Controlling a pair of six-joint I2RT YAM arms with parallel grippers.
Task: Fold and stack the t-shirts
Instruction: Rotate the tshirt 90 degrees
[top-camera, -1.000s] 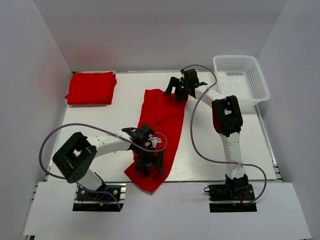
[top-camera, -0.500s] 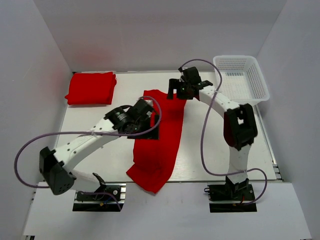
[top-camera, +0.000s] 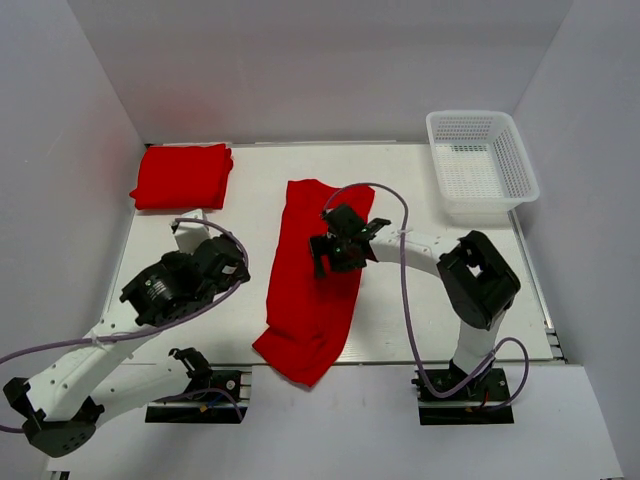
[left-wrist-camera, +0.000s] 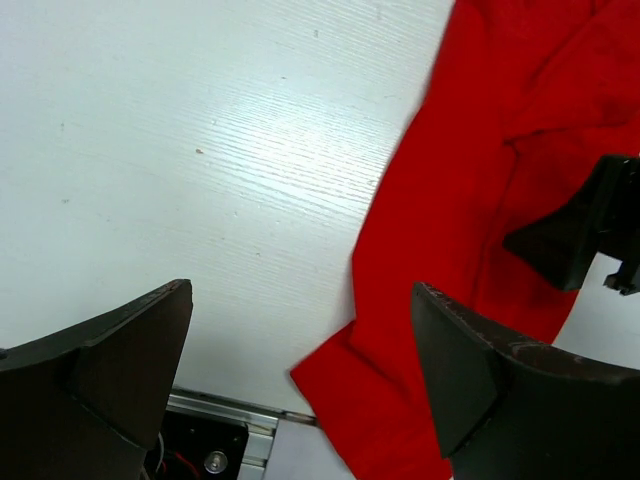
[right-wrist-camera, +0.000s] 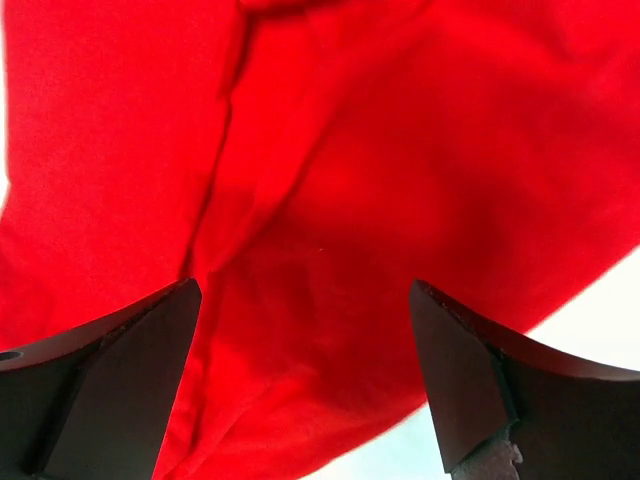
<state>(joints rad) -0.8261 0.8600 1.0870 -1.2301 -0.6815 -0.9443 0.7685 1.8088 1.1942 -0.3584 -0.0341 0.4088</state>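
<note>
One red t-shirt (top-camera: 316, 285) lies as a long narrow strip down the middle of the table, its near end at the front edge. It also shows in the left wrist view (left-wrist-camera: 470, 200) and fills the right wrist view (right-wrist-camera: 330, 150). A second red t-shirt (top-camera: 181, 176) lies folded at the far left. My left gripper (top-camera: 222, 268) is open and empty over bare table (left-wrist-camera: 300, 290), left of the strip. My right gripper (top-camera: 335, 250) is open and empty just above the middle of the strip (right-wrist-camera: 300, 285). It shows at the right edge of the left wrist view (left-wrist-camera: 590, 235).
A white plastic mesh basket (top-camera: 470, 113) stands at the far right corner. White walls close the table on three sides. The aluminium front rail (left-wrist-camera: 230, 410) and the arm bases sit at the near edge.
My left arm has drawn back left off the shirt to bare table. My right gripper has moved from the shirt's far end to its middle. The shirt lies about as before.
</note>
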